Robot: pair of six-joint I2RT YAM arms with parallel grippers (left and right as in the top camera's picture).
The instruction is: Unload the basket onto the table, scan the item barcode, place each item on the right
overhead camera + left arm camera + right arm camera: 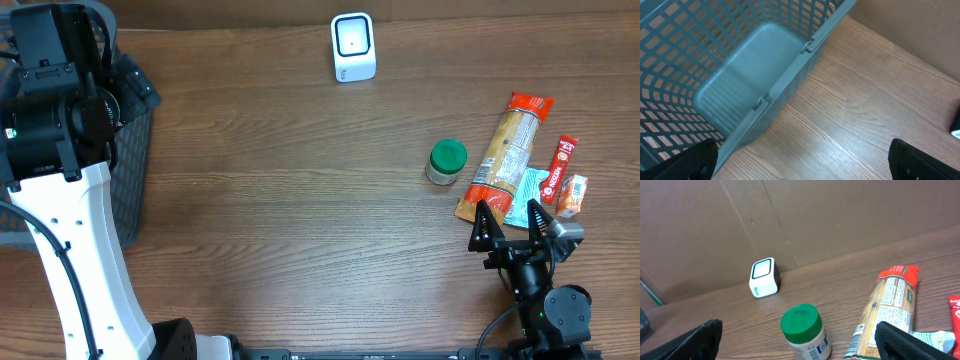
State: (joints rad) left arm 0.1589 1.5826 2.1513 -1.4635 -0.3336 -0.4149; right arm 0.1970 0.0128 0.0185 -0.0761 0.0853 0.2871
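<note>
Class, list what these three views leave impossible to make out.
Pasta packet barcode: print too small in the overhead and right wrist views.
Jar base: cut off by the right wrist view's bottom edge.
Basket interior, overhead: hidden by left arm.
Teal sachet, overhead: partly behind right gripper.

Little wording can be read anywhere. The pasta bag carries a white panel of fine print and a red band at each end, all too small to make out. The jar has a blue-and-white label, blurred. White lettering on the red sachet reads Nescafé
</note>
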